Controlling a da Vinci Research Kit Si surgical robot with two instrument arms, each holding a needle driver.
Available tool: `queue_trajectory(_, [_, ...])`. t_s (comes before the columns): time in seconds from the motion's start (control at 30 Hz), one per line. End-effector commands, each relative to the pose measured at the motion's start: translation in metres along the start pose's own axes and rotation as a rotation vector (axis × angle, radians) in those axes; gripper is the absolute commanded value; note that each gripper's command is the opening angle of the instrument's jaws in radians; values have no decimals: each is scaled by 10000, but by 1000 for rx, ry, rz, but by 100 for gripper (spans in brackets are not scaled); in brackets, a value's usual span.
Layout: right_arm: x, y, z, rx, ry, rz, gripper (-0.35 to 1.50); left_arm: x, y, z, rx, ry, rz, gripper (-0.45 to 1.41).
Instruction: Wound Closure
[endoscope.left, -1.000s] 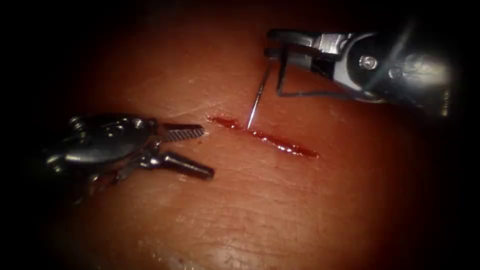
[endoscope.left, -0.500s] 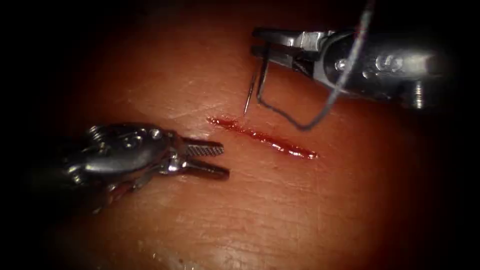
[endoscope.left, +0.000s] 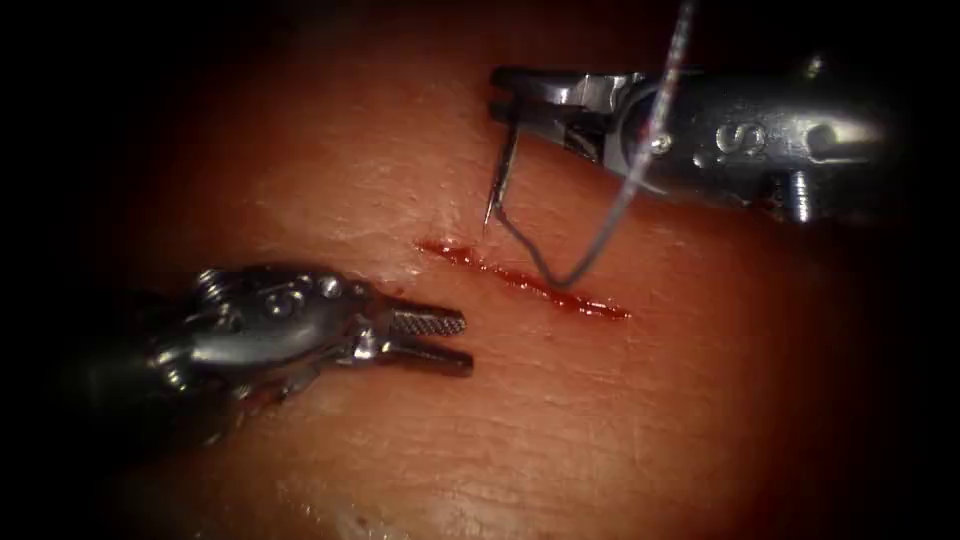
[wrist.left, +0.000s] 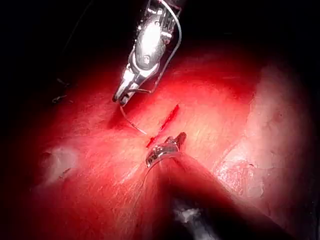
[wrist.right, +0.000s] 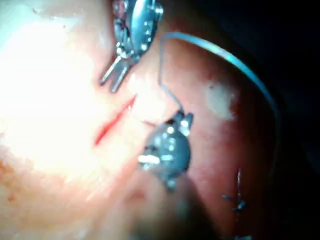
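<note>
The right gripper (endoscope.left: 505, 95), upper right of the frame, clamped the needle (endoscope.left: 498, 180), which hung tip-down just above the cut (endoscope.left: 520, 280), while the left gripper (endoscope.left: 445, 340) lay parted, empty, lower left.

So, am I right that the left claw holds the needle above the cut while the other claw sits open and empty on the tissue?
Not quite: the right claw holds the needle, as the endoscope view shows, gripping it near its thread end with the tip just above the cut, not in the tissue. The thread trails from it. The left claw is the open, empty one.
</note>
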Motion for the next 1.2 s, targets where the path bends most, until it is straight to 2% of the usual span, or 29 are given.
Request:
queue_trajectory(0.03, [0, 4, 7, -6, 0, -7, -35, 1, -4, 6, 0, 1, 1, 14])
queue_trajectory(0.33, [0, -6, 10, 0, -15, -69, -35, 1, -4, 6, 0, 1, 1, 12])
queue_trajectory(0.57, [8, -27, 19, 28, -41, -186, -35, 0, -4, 5, -1, 1, 2, 9])
queue_trajectory(0.67, [12, -38, 16, 11, -76, -245, -35, 0, -5, 4, -3, 0, 3, 7])
queue_trajectory(0.93, [23, -58, 12, 15, -89, -346, -35, -3, -10, 2, -6, -2, 7, 4])
queue_trajectory(1.2, [26, -68, 13, 11, -100, -377, -35, -6, -12, 4, -4, -2, 9, 0])
